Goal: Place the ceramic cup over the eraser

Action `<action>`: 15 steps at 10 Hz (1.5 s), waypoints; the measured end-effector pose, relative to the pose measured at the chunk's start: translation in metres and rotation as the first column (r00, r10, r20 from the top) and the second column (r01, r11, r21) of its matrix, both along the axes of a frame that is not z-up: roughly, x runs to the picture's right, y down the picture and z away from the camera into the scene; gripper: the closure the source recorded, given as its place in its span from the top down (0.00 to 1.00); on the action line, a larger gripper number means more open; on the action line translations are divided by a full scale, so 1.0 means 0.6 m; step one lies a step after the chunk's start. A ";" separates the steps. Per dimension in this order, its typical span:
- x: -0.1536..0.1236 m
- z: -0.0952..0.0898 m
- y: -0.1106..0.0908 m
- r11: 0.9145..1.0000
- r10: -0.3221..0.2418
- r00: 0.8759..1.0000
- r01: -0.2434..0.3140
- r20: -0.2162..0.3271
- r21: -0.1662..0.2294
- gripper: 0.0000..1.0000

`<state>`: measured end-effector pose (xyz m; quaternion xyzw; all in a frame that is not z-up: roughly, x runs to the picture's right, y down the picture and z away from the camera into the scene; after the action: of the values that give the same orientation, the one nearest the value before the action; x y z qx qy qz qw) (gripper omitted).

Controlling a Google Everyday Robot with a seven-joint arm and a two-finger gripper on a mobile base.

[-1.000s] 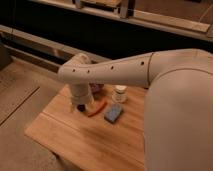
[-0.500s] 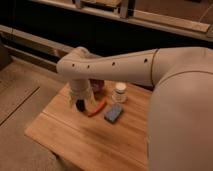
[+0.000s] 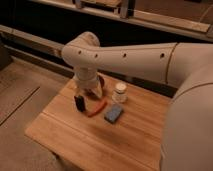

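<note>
Places the pale robot gripper (image 3: 89,91) well above the light wooden table (image 3: 75,136), just behind the small black upright eraser block (image 3: 79,102), partly open, and leaves the small whitish banded ceramic cup (image 3: 120,92) standing free nearby, seemingly awaiting pickup for covering.

a lab, seemingly (wooden table (image 3: 130,142), concrete floor (image 3: 20,102), railing (image 3: 150,17) behind), gripper (image 3: 90,93) well above the table.

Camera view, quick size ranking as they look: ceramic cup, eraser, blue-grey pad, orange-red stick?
1. blue-grey pad and ceramic cup: too alike to rank.
2. orange-red stick and eraser: both smaller. The stick is longer and the eraser thicker, so unranked.
The gripper hangs just behind the eraser.
</note>
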<state>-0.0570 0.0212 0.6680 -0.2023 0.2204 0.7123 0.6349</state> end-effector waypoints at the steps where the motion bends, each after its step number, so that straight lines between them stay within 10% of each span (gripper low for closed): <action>1: 0.029 0.013 -0.002 0.998 0.066 0.997 -0.067 -0.036 -0.014 0.65; 15: 0.242 0.121 -0.029 0.970 0.183 0.959 -0.212 -0.218 -0.118 0.65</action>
<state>0.0879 0.0040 0.7404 -0.1928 0.3130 0.7721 0.5184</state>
